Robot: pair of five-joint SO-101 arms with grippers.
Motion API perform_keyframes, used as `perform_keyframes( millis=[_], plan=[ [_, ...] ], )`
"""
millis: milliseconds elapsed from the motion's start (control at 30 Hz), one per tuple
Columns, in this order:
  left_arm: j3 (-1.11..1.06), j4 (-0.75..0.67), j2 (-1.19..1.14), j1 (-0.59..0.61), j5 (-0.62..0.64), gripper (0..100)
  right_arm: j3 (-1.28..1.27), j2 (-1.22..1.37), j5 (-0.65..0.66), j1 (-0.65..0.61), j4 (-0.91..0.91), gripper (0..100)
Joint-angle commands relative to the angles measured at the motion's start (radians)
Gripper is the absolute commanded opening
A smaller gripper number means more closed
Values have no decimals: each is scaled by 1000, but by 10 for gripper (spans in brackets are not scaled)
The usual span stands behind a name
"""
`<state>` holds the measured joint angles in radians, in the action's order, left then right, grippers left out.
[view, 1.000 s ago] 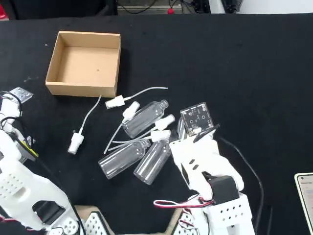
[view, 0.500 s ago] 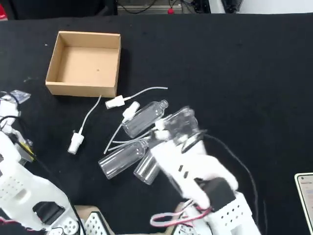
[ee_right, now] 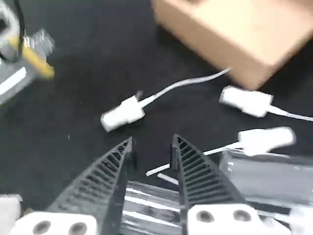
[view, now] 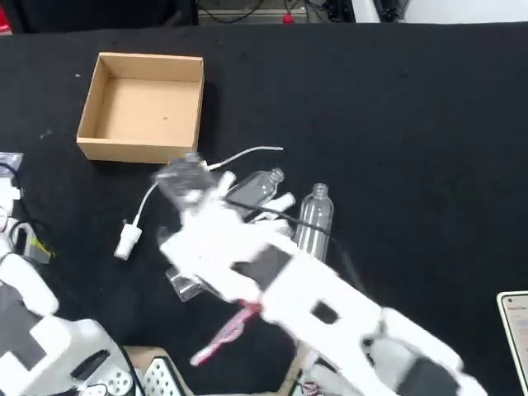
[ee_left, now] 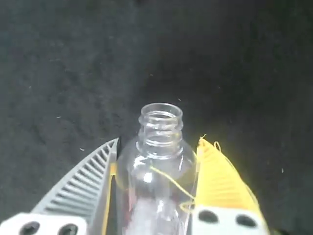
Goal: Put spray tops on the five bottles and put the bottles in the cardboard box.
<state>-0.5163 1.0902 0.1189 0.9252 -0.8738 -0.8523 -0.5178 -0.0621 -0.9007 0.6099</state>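
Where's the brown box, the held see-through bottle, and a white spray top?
Open brown cardboard box (view: pixel 89 103): high view, left wall.
Clear plastic bottle (ee_left: pixel 160 142): left wrist view, threaded neck.
White plastic spray top (ee_right: pixel 121 115): right wrist view, its head.

No text, number or sign can be read in any of the views. The flat white object lies at the right edge of the black worktop, and its face is too small to tell whether any print stands on it.
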Motion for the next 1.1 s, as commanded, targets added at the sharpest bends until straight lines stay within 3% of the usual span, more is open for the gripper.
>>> perform_keyframes(
  millis=[0,233,400,633,867,1067],
  plan=[
    [-64,-84,92,58,72,98,183,222,163,-54,15,117],
    [-35,-92,84,163,72,98,443,467,517,-58,160,145],
    [-18,-91,84,257,71,98,558,610,612,-61,178,277],
    [-18,-92,84,367,71,98,677,765,830,-69,175,282],
    [5,-91,84,403,68,98,722,831,1042,-129,180,283],
    [-4,-91,84,407,29,98,745,832,1091,-140,180,283]
  ],
)
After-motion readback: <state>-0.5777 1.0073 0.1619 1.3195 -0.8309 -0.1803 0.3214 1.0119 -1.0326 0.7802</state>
